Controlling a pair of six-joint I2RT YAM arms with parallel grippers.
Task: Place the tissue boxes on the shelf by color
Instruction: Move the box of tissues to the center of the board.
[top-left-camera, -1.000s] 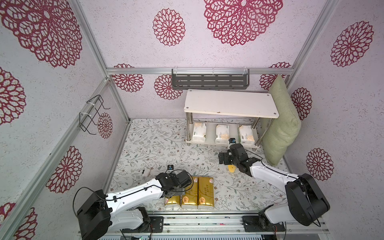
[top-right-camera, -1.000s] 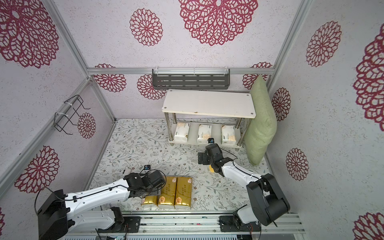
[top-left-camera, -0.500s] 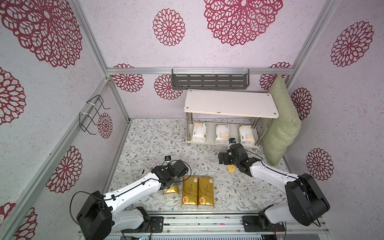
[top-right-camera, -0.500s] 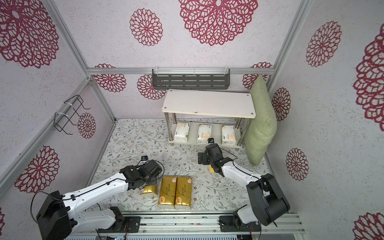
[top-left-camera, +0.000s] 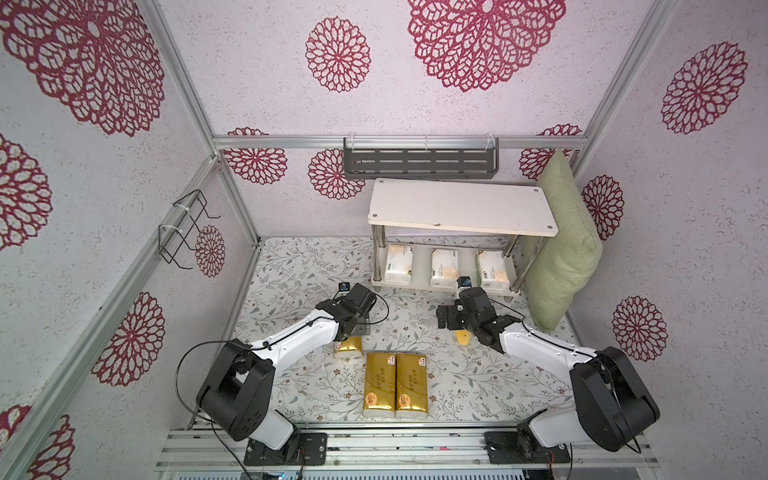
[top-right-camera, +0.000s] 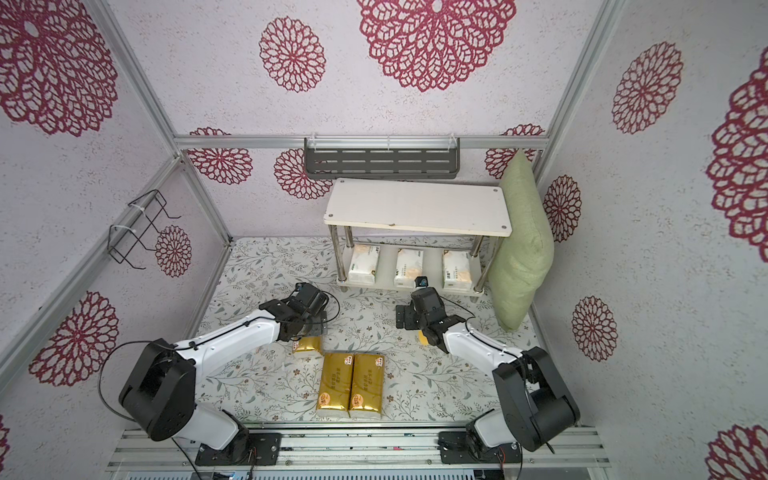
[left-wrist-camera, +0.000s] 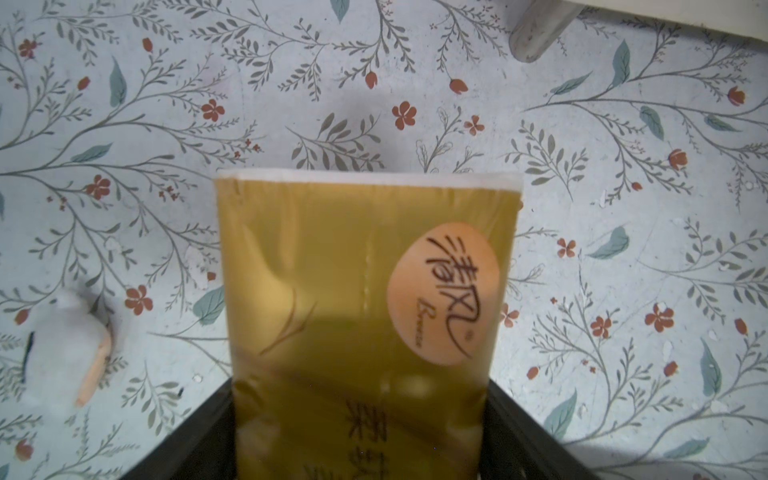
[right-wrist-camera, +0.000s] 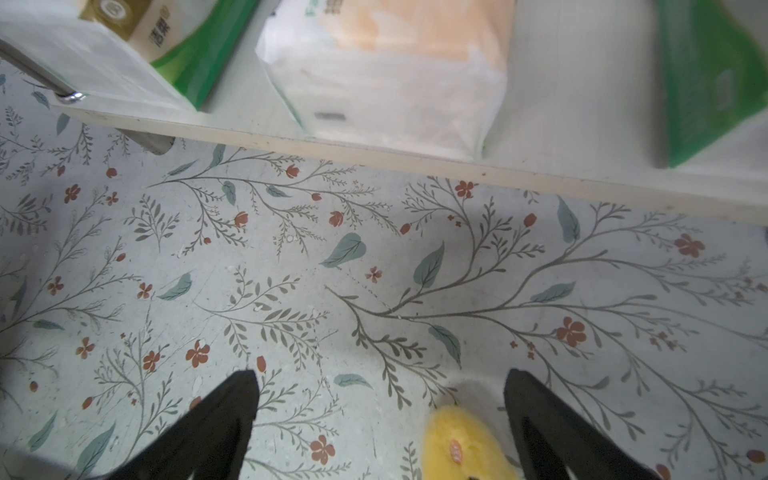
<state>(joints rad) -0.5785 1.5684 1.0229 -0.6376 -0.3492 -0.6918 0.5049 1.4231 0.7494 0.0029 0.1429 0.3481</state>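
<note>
There are six tissue packs: three gold and three white with orange patches.

The three white packs (top-left-camera: 399, 264) (top-left-camera: 444, 268) (top-left-camera: 492, 268) stand in a row on the lower board of the shelf (top-left-camera: 461, 208), at the far right of the floral floor (top-left-camera: 299, 270). They are spaced apart with their ends facing the near side. In the right wrist view the middle one sits just behind the board's front edge.

Two gold packs (top-left-camera: 379, 384) (top-left-camera: 411, 384) lie flat on the floor at the near middle, touching side by side along their long edges. The third gold pack (left-wrist-camera: 365, 291) is just left of them and a little farther back. It sits between the two black jaws of the left gripper (left-wrist-camera: 361, 386), which is closed on its sides. In both top views this pack shows only partly, under the wrist.

The right gripper (right-wrist-camera: 381, 374) hangs in front of the shelf with its jaws spread wide and nothing between them. One small yellow lump (right-wrist-camera: 461, 440) lies on the floor close to one jaw.

One green cushion (top-left-camera: 561, 249) leans against the right wall beside the shelf. One grey slotted rack (top-left-camera: 419, 162) hangs on the far wall above the shelf, and one black wire rack (top-left-camera: 183, 228) hangs on the left wall.
</note>
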